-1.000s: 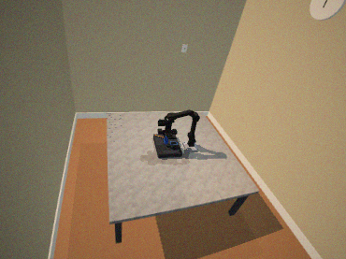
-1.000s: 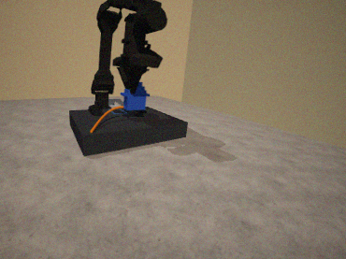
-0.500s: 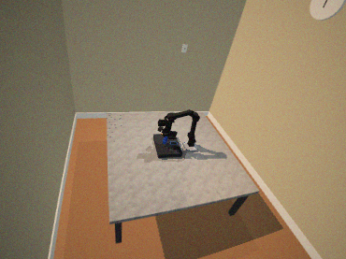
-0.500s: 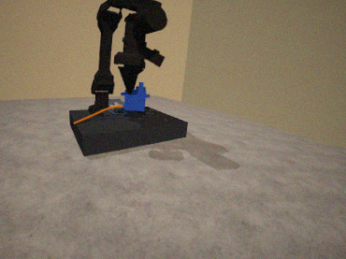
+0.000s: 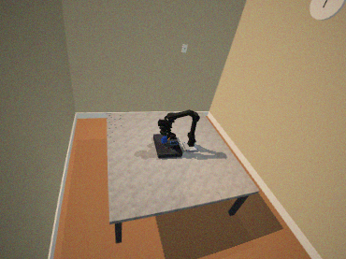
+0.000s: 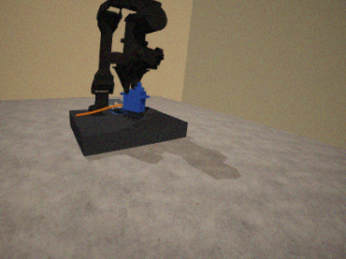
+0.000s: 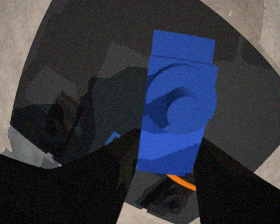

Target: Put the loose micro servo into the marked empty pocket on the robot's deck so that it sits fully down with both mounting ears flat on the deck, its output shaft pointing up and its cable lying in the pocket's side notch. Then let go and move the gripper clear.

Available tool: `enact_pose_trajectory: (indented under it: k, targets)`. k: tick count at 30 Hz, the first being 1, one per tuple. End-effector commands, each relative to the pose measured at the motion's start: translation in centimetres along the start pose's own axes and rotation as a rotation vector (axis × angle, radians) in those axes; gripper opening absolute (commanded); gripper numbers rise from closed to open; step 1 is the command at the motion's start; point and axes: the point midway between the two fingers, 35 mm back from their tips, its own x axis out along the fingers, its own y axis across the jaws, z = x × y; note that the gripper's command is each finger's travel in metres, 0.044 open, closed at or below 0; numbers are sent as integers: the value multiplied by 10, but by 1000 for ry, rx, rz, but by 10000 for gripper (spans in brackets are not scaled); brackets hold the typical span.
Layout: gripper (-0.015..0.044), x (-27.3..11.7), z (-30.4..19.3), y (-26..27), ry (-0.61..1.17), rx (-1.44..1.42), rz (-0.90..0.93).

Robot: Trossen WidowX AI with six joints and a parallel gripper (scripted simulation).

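Gripper (image 6: 132,86) clamped on one blue micro servo (image 6: 135,100), fingers partway closed around the body; two dark fingers seen in wrist view at 7 and 5 o'clock of frame, servo (image 7: 178,112) between them. Pointed straight down over the deck (image 6: 126,131).

Count: one arm (image 6: 126,38), one gripper, one servo, one orange cable (image 6: 95,110), one dark deck block, one table (image 5: 178,183).

Servo upright in exterior view, lower end at or just into the deck top near the block's far edge; seating depth not resolvable, mounting ears still above the deck surface. One ear visible sticking out at 3 o'clock of the body. Cable running out from servo base toward 9 o'clock, lying along deck top to its left edge. In wrist view only a short orange piece (image 7: 181,181) visible at 6 o'clock of servo.

Pocket marking barely visible in wrist view; whether cable lies in notch cannot be told.

Deck resting on grey table, arm base just behind it at 12 o'clock in exterior view. One wall clock (image 5: 327,1) at 1 o'clock in top view.
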Motion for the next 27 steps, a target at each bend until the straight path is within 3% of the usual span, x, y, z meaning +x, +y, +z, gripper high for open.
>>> enact_pose_trajectory:
  k: [1, 11, 27]
  targets:
    - [0, -1, 0, 0, -4, 153, 1]
    - [0, -1, 0, 0, -3, 474, 2]
    - [0, -1, -26, 14, -1, 480, 2]
